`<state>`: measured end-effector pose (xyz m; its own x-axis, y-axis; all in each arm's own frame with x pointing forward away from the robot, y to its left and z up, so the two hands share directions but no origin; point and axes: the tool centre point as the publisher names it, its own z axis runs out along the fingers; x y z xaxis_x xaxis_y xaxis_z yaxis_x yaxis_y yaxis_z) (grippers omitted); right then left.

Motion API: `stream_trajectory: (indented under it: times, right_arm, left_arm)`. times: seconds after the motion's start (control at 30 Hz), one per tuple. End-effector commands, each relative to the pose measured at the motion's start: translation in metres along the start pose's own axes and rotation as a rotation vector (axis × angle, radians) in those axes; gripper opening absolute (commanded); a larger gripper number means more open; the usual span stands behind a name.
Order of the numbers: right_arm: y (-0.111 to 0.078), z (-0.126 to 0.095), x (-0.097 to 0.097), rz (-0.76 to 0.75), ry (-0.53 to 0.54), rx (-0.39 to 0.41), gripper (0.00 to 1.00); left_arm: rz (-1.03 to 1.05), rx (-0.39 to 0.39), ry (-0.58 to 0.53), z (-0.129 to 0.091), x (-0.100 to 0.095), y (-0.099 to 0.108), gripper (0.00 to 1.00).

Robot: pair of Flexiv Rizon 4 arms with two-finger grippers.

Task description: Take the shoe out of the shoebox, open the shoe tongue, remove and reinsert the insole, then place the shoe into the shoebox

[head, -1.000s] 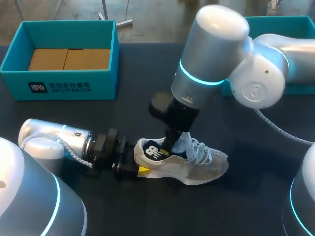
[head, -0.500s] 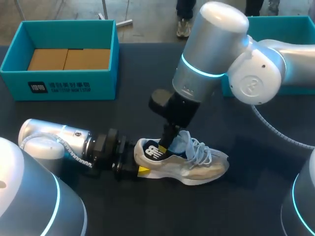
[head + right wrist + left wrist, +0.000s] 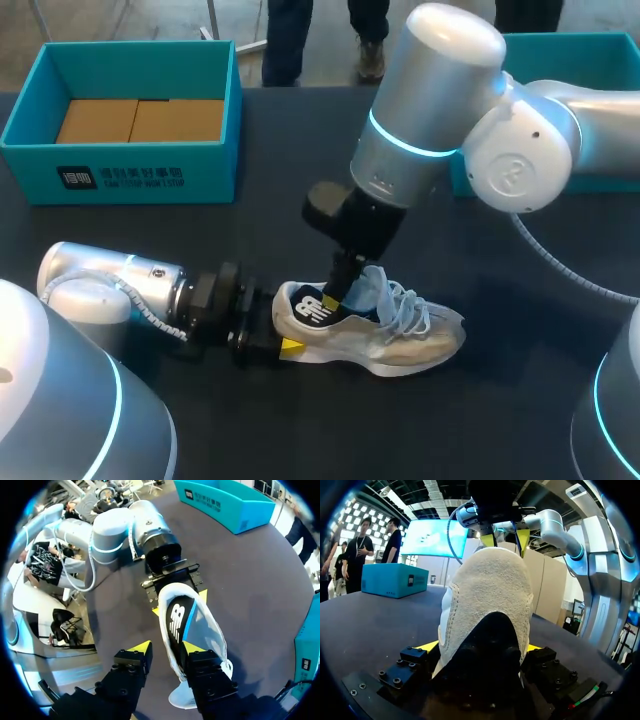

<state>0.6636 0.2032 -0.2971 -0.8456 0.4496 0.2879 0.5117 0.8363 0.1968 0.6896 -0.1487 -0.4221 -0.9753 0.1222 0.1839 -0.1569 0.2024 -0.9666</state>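
Shoe (image 3: 400, 335) rests on its sole on the table (image 3: 280, 230), the shoebox (image 3: 120, 175) well apart from its heel end; its long axis lines up with the left claw (image 3: 482, 647), heel toward it, toe pointing away. Left claw is clamped on the heel from both sides; the right claw (image 3: 166, 649) hangs over the shoe's opening, fingers apart astride one collar wall, apparently gripping nothing, so better placed to work the tongue.

my left arm (image 3: 110, 285) lies low and flat, coming in from the left. the left gripper (image 3: 482, 647) squeezes the shoe (image 3: 490, 595) heel with its 2 fingers, 1 on each side. my right arm (image 3: 430, 110) bends down from the right. the right gripper (image 3: 165, 648) points down, its 2 fingers apart.
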Motion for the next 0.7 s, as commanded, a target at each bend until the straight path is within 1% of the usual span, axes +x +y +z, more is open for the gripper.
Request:
stream_trajectory:
  times: [0.03, 0.1, 0.27, 0.33, 0.47, 0.7]
  right_arm:
    - [0.0, 0.002, 0.001, 0.001, -0.003, 0.0, 0.38]
    - [0.0, 0.002, -0.002, 0.003, 0.015, -0.006, 0.37]
    - [0.002, 0.006, -0.007, 0.0, 0.071, -0.017, 0.4]
    - [0.004, 0.008, -0.01, 0.008, 0.094, -0.004, 0.4]
    - [0.006, 0.011, -0.014, 0.028, 0.128, 0.017, 0.35]
    - [0.009, 0.015, -0.021, 0.04, 0.177, 0.033, 0.36]
  left_arm:
    - [-0.001, 0.0, -0.002, 0.001, -0.002, 0.004, 0.0]
    - [-0.001, 0.0, -0.002, 0.001, -0.002, 0.004, 0.0]
    - [-0.001, 0.0, -0.002, 0.001, -0.002, 0.004, 0.0]
    - [-0.001, 0.0, -0.002, 0.001, -0.002, 0.004, 0.0]
    - [-0.001, 0.0, -0.002, 0.001, -0.002, 0.004, 0.0]
    - [-0.001, 0.0, -0.002, 0.001, -0.002, 0.004, 0.0]
